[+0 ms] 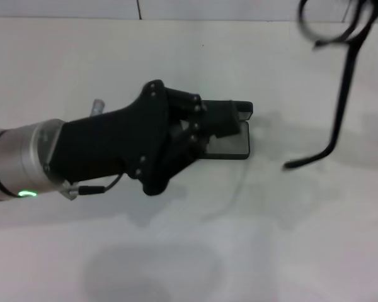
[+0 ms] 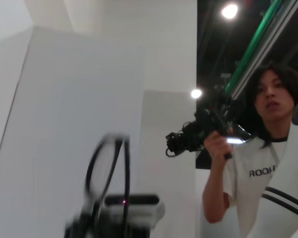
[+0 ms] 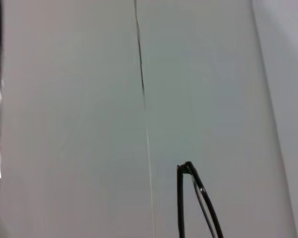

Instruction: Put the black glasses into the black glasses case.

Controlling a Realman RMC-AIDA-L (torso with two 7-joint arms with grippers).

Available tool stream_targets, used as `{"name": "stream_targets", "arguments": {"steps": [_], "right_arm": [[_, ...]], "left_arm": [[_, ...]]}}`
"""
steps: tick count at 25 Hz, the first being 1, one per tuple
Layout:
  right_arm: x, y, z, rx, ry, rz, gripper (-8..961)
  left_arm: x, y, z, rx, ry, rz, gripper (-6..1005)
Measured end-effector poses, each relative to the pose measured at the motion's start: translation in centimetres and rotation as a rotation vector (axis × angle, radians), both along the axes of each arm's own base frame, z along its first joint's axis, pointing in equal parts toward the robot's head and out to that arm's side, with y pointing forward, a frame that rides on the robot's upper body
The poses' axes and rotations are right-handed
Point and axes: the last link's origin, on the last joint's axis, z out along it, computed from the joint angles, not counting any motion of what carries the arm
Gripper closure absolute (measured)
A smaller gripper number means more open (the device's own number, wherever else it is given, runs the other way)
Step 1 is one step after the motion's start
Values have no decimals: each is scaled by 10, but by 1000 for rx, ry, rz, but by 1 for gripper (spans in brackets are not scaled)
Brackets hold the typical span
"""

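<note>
Currently, step: glasses (image 1: 346,69) carried aloft toward the case (image 1: 230,135); not yet in.
Next move: calls for lowering them, temples folded, into the open case.
Left hand (image 1: 230,119): at the case above the worktop (image 1: 189,251), seemingly clenched on its lid.
Right hand: gripping the glasses.
Glasses: upper right, one temple dangling.

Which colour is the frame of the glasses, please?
Black. The black glasses have a thin black frame, which shows best in the head view against the white table.
</note>
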Motion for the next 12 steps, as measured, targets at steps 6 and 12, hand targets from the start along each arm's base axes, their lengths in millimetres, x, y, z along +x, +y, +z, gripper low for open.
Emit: {"name": "stream_targets", "arguments": {"steps": [6, 12], "right_arm": [[-11, -1, 16, 88, 180, 69, 848], [-21, 17, -27, 61, 251, 56, 848]], "left_arm": [[10, -8, -17, -67, 60, -100, 967], [31, -14, -28, -60, 7, -198, 967]]}}
